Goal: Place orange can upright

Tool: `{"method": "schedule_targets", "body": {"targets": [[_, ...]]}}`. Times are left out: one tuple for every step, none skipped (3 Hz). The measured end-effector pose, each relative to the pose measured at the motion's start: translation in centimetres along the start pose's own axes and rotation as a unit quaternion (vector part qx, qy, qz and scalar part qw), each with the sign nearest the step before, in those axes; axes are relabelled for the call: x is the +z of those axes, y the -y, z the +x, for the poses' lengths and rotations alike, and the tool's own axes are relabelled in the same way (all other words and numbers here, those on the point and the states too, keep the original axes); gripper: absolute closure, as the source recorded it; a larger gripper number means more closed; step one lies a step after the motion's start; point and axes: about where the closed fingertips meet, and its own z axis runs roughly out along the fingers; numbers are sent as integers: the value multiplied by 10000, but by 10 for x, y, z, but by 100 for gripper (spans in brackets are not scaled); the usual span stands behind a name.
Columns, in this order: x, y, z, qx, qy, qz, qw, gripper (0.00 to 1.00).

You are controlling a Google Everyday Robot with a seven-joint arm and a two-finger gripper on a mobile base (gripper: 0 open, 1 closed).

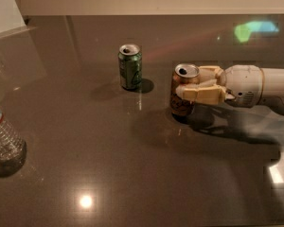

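Note:
The orange can [181, 104] stands upright on the dark table [132, 141], right of centre, with its open silver top facing up. My gripper [190, 82] reaches in from the right at the can's upper half. One cream finger [199, 95] crosses the near side and the other finger [212, 72] lies behind the can. The jaws are opening around the can. The can's base looks to be at the table surface, over its shadow.
A green can [130, 66] stands upright to the left of the orange can, about a can's width away. A clear plastic bottle [4, 138] stands at the left edge. A wall runs along the table's far edge. My white arm [265, 86] fills the right side.

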Motion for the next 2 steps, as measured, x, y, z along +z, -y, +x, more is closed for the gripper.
{"method": "schedule_targets", "body": {"targets": [[-1,1,5,-31,-37,8,10000,38],[-2,2,8,-45,-62,13,10000,14]]}}
